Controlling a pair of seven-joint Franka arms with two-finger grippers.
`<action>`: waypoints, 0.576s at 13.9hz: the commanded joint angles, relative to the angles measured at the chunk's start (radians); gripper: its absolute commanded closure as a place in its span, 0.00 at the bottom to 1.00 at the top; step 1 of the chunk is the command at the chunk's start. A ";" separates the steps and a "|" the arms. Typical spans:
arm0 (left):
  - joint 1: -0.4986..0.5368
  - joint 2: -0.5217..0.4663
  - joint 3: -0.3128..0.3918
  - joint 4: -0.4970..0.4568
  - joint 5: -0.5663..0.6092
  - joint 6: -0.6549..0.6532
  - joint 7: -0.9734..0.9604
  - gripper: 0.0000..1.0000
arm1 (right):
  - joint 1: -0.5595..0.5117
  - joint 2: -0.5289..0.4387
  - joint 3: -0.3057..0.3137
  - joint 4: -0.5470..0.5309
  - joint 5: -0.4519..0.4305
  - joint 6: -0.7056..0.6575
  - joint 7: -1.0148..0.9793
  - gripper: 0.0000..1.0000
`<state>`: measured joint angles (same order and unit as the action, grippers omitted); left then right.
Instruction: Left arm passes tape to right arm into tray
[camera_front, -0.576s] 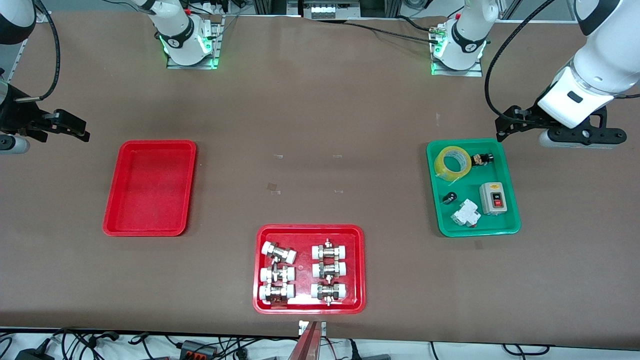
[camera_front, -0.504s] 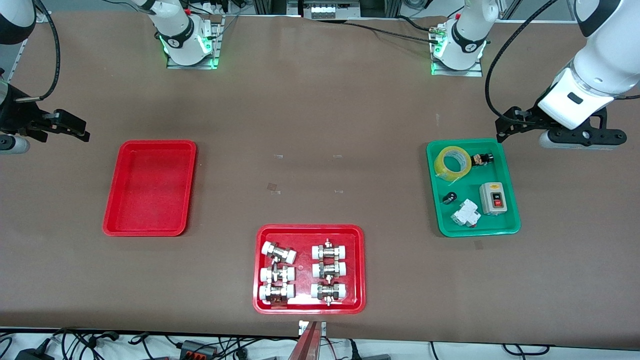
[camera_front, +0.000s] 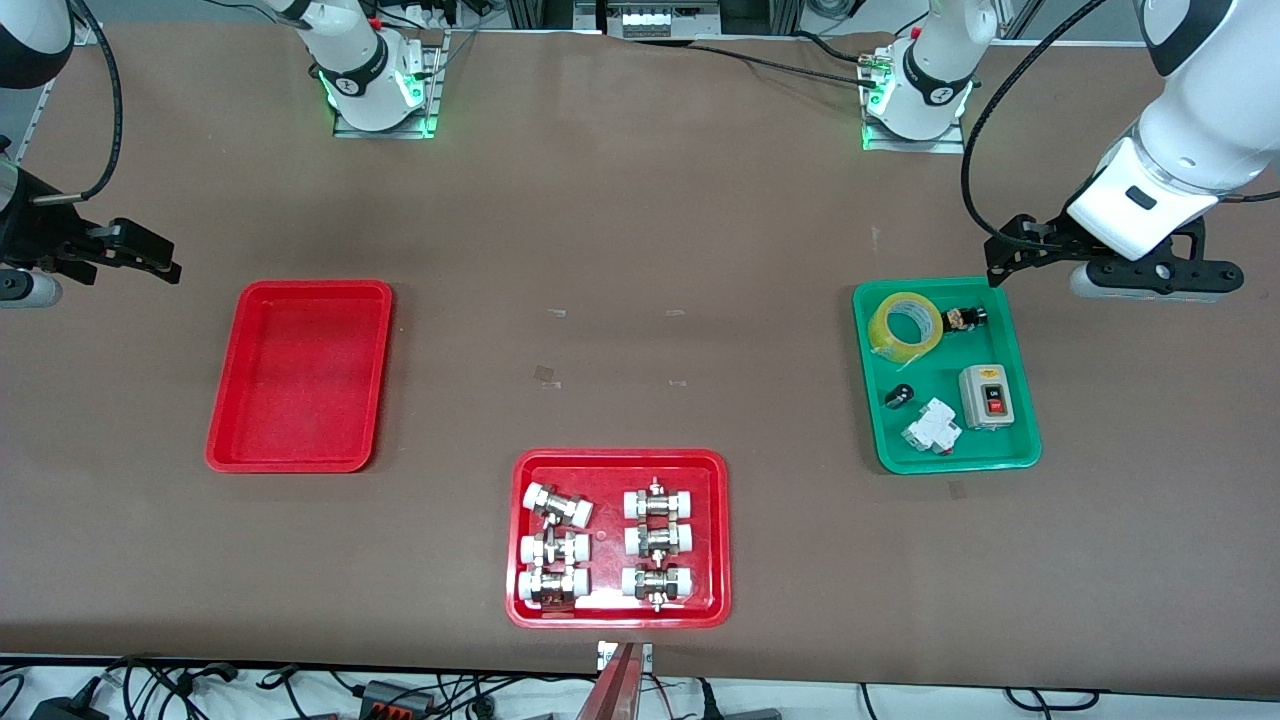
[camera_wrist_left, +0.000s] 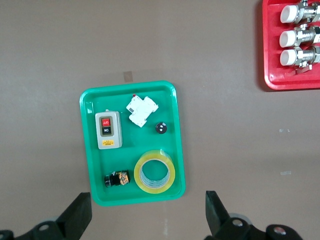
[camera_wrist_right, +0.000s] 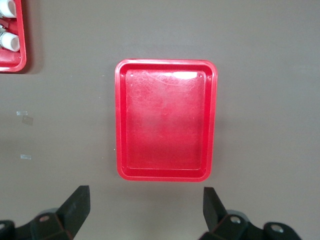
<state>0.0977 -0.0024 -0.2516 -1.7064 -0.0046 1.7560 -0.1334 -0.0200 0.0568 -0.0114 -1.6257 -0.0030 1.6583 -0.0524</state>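
Observation:
The tape (camera_front: 880, 330), a translucent yellow roll, lies flat in a green tray (camera_front: 940, 370), in the corner farther from the front camera. The left wrist view shows the tape (camera_wrist_left: 137, 174) beside a small black part. My left gripper (camera_front: 1005, 252) is open and empty over bare table just outside that tray's edge by the tape; it also shows in the left wrist view (camera_wrist_left: 147, 200). The plain red tray (camera_front: 300, 375) lies empty toward the right arm's end. My right gripper (camera_front: 155, 257) waits open and empty over the table beside the red tray (camera_wrist_right: 165, 125).
The green tray also holds a grey switch box (camera_front: 988, 396), a white breaker (camera_front: 932, 427) and a small black knob (camera_front: 899, 396). A red tray (camera_front: 610, 470) with several white-capped metal fittings lies near the front edge. The arm bases stand at the table's back.
My left gripper has shifted slightly toward the right arm's end of the table, still above the green tray's edge. The right arm and the tape have not moved.

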 joint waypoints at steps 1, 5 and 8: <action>0.019 0.004 -0.006 -0.002 -0.015 0.016 0.008 0.00 | 0.003 -0.017 0.002 -0.014 -0.011 -0.002 0.000 0.00; 0.025 0.107 0.000 0.062 -0.003 -0.006 0.015 0.00 | 0.003 -0.015 0.002 -0.013 -0.011 -0.002 0.000 0.00; 0.028 0.212 0.003 0.071 0.012 -0.012 0.006 0.00 | 0.003 -0.012 0.002 -0.003 -0.009 -0.008 -0.007 0.00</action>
<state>0.1215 0.1123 -0.2476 -1.6893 -0.0034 1.7556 -0.1326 -0.0199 0.0569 -0.0113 -1.6257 -0.0030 1.6583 -0.0524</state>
